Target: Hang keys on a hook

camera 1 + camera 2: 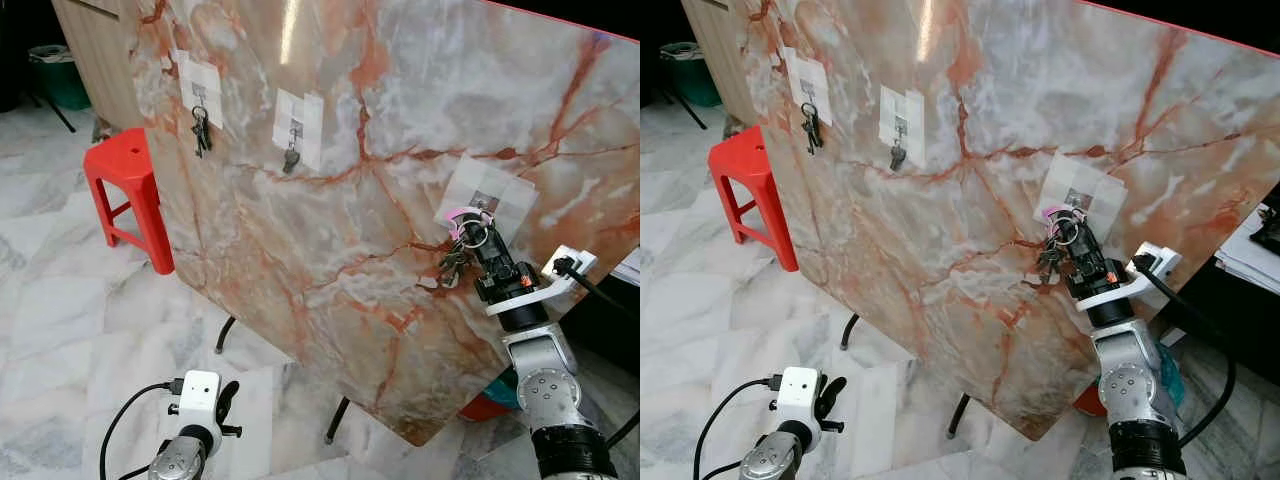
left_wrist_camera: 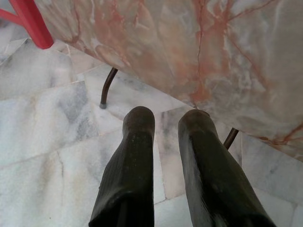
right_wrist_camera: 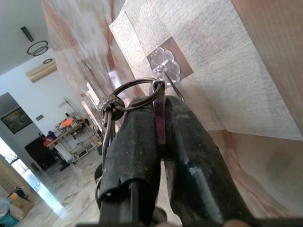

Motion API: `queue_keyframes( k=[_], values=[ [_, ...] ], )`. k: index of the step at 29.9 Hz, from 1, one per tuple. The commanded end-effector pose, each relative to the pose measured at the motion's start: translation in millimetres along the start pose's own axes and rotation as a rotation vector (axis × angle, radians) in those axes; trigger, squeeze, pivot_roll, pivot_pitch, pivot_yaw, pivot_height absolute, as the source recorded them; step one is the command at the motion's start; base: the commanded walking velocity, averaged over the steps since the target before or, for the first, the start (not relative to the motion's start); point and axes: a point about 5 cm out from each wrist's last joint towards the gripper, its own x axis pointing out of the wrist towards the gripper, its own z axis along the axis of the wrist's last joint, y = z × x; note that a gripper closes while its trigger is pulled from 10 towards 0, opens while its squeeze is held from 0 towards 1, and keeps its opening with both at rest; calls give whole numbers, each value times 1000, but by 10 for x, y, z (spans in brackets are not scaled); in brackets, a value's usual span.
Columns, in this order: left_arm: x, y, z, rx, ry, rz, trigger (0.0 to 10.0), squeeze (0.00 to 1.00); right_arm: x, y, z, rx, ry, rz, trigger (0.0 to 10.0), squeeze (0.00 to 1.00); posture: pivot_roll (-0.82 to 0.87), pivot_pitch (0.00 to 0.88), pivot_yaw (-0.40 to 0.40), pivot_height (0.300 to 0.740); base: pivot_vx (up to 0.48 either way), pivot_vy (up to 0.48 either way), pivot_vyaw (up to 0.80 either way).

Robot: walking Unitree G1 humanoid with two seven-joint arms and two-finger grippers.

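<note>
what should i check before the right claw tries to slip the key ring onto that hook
1. Grip on keys: ok. The right claw is shut on the key ring, pinching its purple tag between the fingers.
2. Ring near target: ok. The ring sits just beside the clear hook taped to the marble slab.
3. Ring over the hook tip: cannot tell. The ring may not be threaded yet.
4. Hook free: ok. No other keys hang on it; the other two hooks carry the dark key bunch and a single key.
5. Left claw out of the way: ok. It is low over the floor, open.
</note>
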Motion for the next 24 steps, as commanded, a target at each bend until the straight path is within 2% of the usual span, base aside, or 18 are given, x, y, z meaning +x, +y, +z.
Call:
queue_keyframes(
  k=[1, 11, 24],
  values=[
    [-29, -15, -58, -10, 19, -2, 10000, 0, -13, -69, 161, -28, -63, -37, 10000, 0, 61, 67, -100, 740, 0, 0, 0],
    [-34, -20, -63, -11, 18, -5, 10000, 0, -12, -69, 241, -7, -111, -27, 10000, 0, 61, 69, -100, 740, 0, 0, 0],
    [-28, -21, -50, -13, 12, -10, 10000, 0, -107, -57, 338, 15, -177, 1, 10000, 0, 62, 71, -96, 740, 0, 0, 0]
  ],
)
